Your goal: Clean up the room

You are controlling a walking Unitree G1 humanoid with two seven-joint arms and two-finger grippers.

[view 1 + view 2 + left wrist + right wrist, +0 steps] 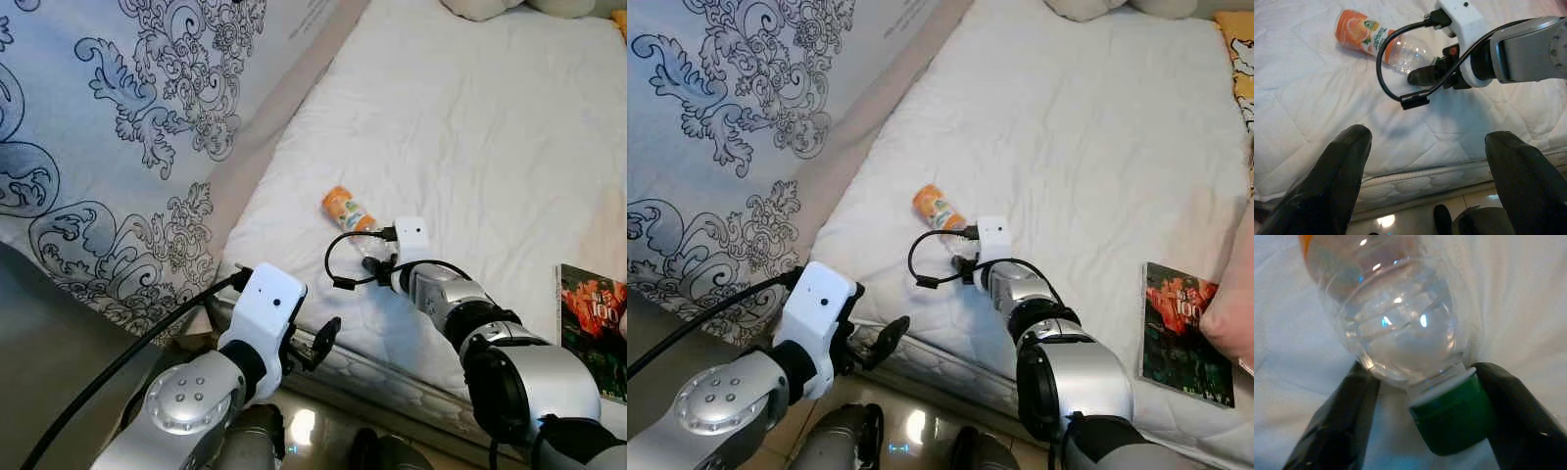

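A clear plastic bottle with an orange label and a green cap [349,211] lies on its side on the white quilted mattress [490,147], near the edge that faces the robot. The right gripper [1420,401] reaches across the mattress to the bottle's cap end. In the right wrist view its two black fingers [1337,426] stand on either side of the neck and green cap, parted a little wider than the cap; one finger appears to touch the cap's side, though the close, blurred picture leaves it unsure whether the fingers are actually pressing on it. The bottle rests on the sheet.

The left gripper [1425,181] is held above the mattress, near its front edge, its fingers spread wide and holding nothing; its wrist view looks across the mattress toward the bottle and the right wrist.

A dark-covered book with red lettering [1182,333] lies flat on the mattress to the robot's right, well apart from the bottle.
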